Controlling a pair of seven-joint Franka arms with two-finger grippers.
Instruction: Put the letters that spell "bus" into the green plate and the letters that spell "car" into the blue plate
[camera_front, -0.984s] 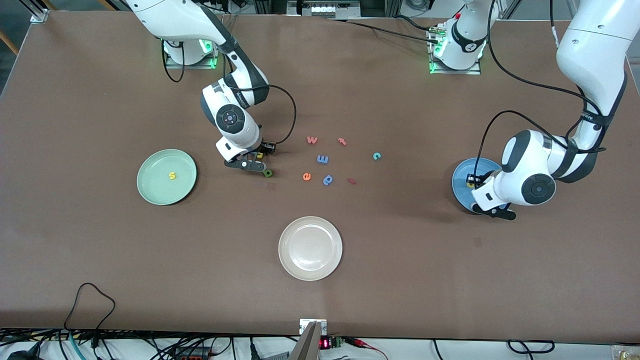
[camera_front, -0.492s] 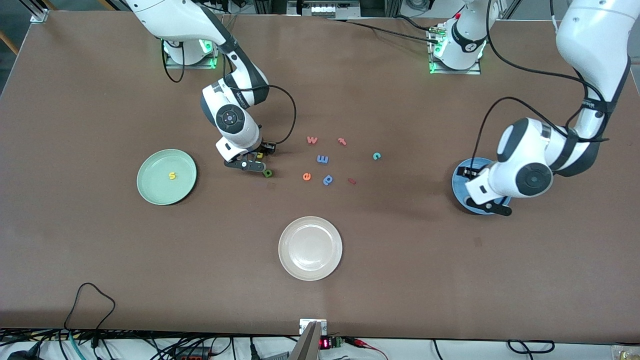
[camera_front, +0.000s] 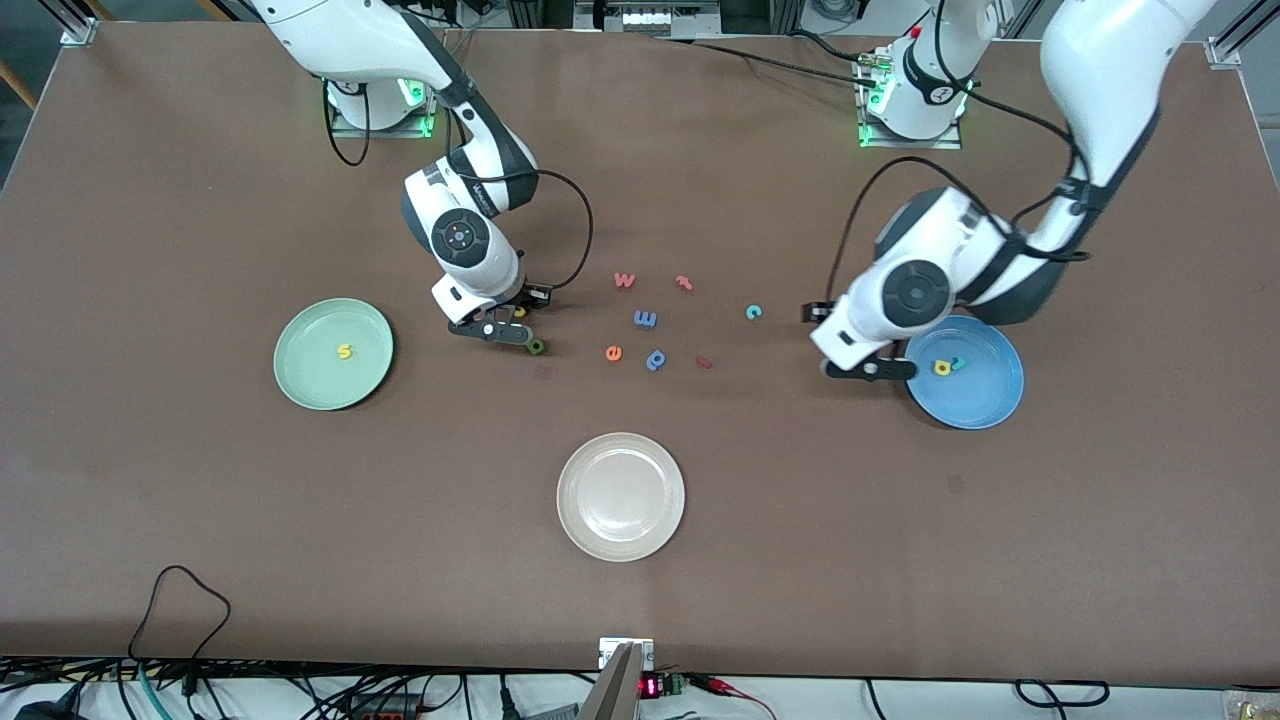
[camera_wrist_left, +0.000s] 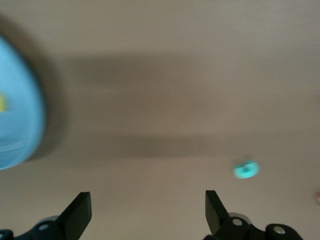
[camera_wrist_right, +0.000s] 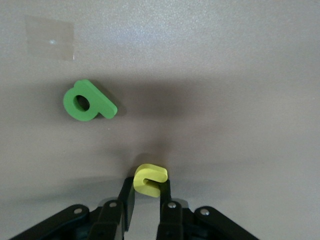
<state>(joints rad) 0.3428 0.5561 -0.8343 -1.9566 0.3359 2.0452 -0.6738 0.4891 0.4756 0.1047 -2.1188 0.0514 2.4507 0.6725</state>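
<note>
Front: green plate (camera_front: 333, 353) has s (camera_front: 345, 351); blue plate (camera_front: 965, 372) has a (camera_front: 941, 368) + r (camera_front: 957, 363). c (camera_front: 754, 312), b (camera_front: 537, 346) on table.
L wrist: left tool (camera_wrist_left: 145, 215) apart, empty, nr c.
R wrist: right tool (camera_wrist_right: 147, 196) clamped on u (camera_wrist_right: 149, 179), b beside. 3 done, 3 left.

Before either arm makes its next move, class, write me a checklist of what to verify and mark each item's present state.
1. Right gripper shut on yellow "u": ok.
2. Green "b" apart from that grip: ok.
3. Green plate holds all of "bus": not ok, only the "s".
4. Left gripper open, holding nothing: ok.
5. Teal "c" in blue plate: not ok, on the table.
</note>
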